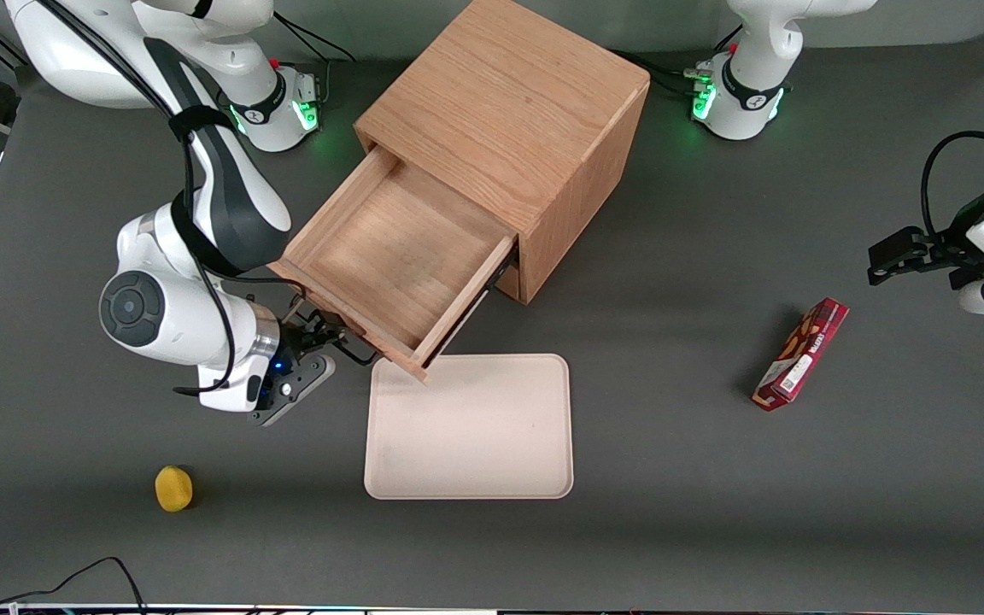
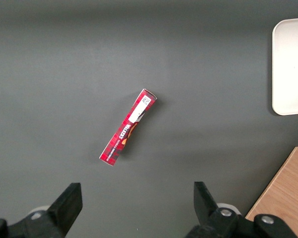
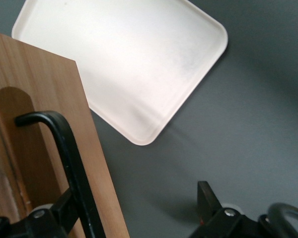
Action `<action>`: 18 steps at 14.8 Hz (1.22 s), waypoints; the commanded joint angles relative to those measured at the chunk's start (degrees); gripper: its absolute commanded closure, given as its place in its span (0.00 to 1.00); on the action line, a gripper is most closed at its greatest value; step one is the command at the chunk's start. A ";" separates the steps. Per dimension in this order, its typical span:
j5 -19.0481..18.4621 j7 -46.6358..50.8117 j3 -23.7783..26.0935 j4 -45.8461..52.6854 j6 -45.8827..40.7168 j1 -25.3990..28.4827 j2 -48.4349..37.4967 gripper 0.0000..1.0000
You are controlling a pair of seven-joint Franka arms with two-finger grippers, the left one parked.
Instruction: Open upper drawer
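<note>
Front view: the upper drawer (image 1: 398,256) is seen pulled far out of the cabinet (image 1: 509,111), over the tray (image 1: 471,436). The gripper (image 1: 321,333), spread wide, straddles its handle (image 3: 69,158), partly hidden under the drawer front.

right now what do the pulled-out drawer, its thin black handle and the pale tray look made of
Light oak upper drawer: wood, matte, with visible grain. Thin black bar handle: likely coated metal, smooth with a slight sheen. Cream rectangular tray: probably matte plastic, uniform with moulded rounded corners. The gripper straddles the handle, fingers apart.

Even overhead light, soft shadows; the tray (image 3: 124,59) glares, and the nearby gripper (image 3: 134,218) blurs.
</note>
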 commanded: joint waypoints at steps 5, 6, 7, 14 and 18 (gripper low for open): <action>-1.64 -2.18 -0.47 4.43 -1.83 -1.27 2.50 0.00; -1.64 -2.18 -0.47 4.96 -3.06 -1.27 2.50 0.00; -1.55 -2.18 -0.47 6.01 -3.76 -1.27 2.59 0.00; -1.29 -1.22 -0.47 12.07 -12.63 -0.39 2.24 0.00; -1.29 0.45 -0.29 13.14 -16.68 -0.30 -0.65 0.00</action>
